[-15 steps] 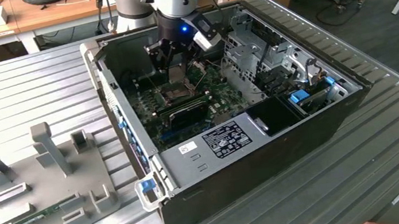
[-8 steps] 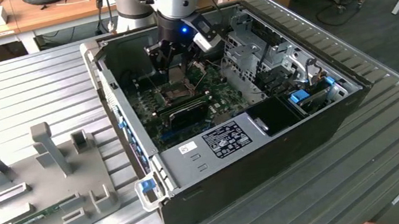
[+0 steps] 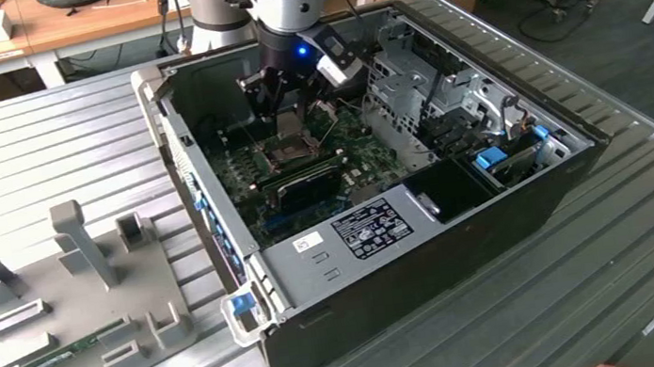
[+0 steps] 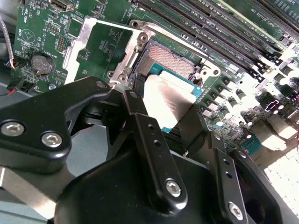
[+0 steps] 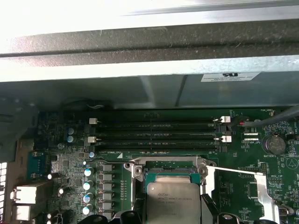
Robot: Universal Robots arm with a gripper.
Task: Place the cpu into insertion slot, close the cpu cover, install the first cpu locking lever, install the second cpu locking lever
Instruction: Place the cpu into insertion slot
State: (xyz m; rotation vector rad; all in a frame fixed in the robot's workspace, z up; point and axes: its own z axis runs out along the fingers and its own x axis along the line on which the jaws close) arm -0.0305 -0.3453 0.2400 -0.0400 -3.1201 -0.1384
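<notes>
Gripper is inside the open PC case, low over the green motherboard. Its black fingers are clamped on two opposite edges of the cpu, metal top facing up. The cpu hangs over one part of the insertion slot; the rest of the contact field is uncovered. Whether cpu touches the slot, cannot tell. The cpu cover is swung open, lying beside the slot on the board. Mem. slots run along the slot's other side.
</notes>
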